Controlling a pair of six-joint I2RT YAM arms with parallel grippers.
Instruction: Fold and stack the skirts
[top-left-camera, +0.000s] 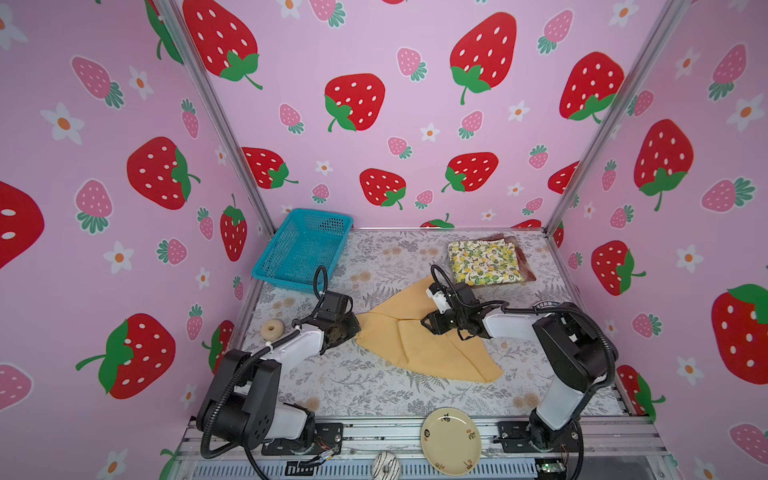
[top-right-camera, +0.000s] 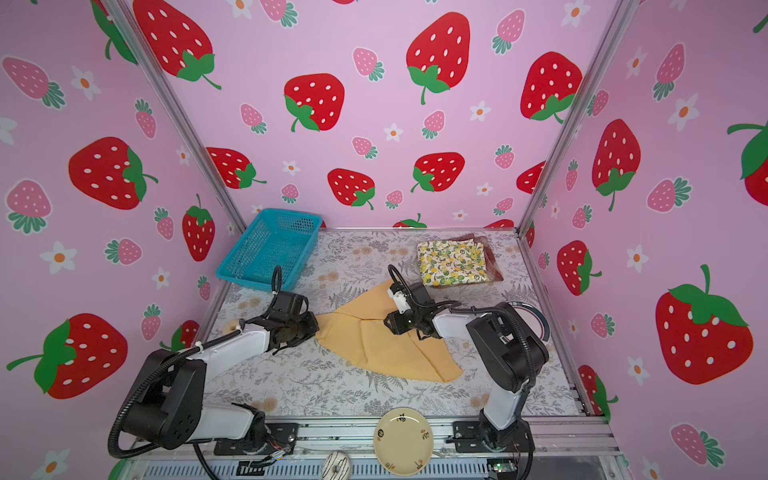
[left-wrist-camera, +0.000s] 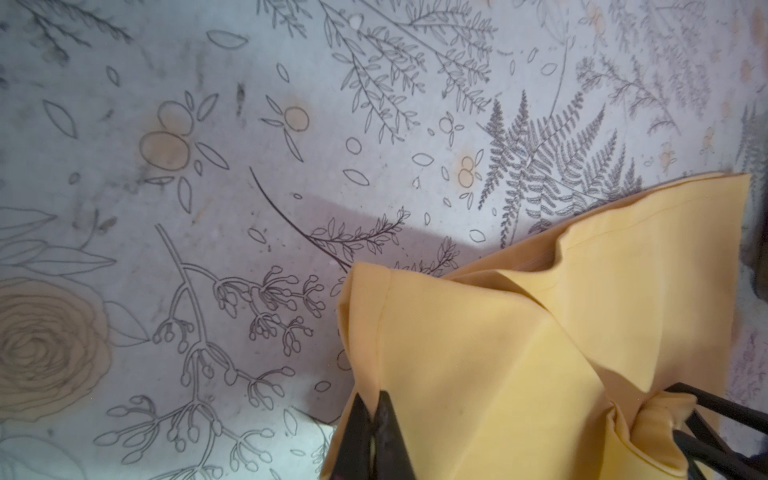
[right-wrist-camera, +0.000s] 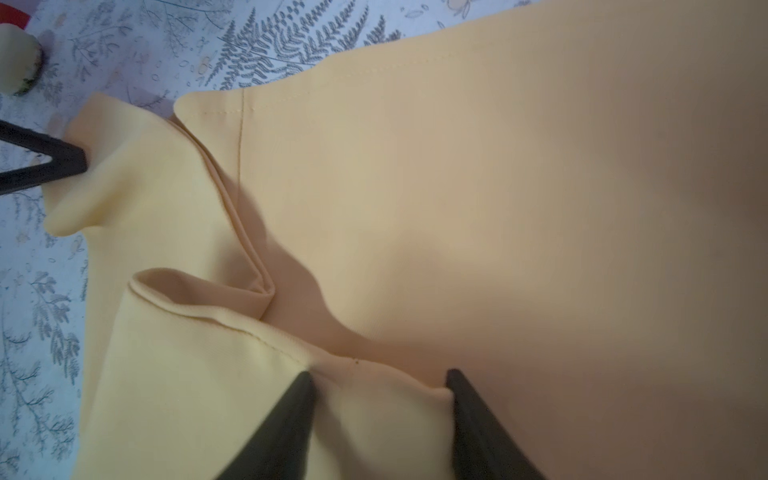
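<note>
Well, the mustard-yellow skirt (top-left-camera: 424, 345) lies partly folded on the floral table (top-left-camera: 365, 395), a little below the centre of both top views, its flaps meeting along a crease near its middle. The left gripper (left-wrist-camera: 373, 401) is at the skirt's left corner with its jaws pressed together on the hem, pinching a thin layer of yellow cloth between them. The right gripper (right-wrist-camera: 380, 376) reaches in from the right onto the middle of the same skirt. Its jaws stand apart, both tips pushed into the cloth, and a small ridge of fabric is puckered up between them, not yet squeezed. Right of centre, toward the back of the table, the lemon-print skirt (top-left-camera: 484, 262) sits folded in a neat square on top of the plaid skirt (top-left-camera: 527, 272), of which only a red edge shows along the right side and the back. The blue basket (top-left-camera: 270, 253) stands left of centre, well apart from all the skirts. A cream plate (top-left-camera: 451, 440) lies near the bottom edge of the frame, and a pale ring (top-left-camera: 272, 330) sits at the left, just beside the left arm
</note>
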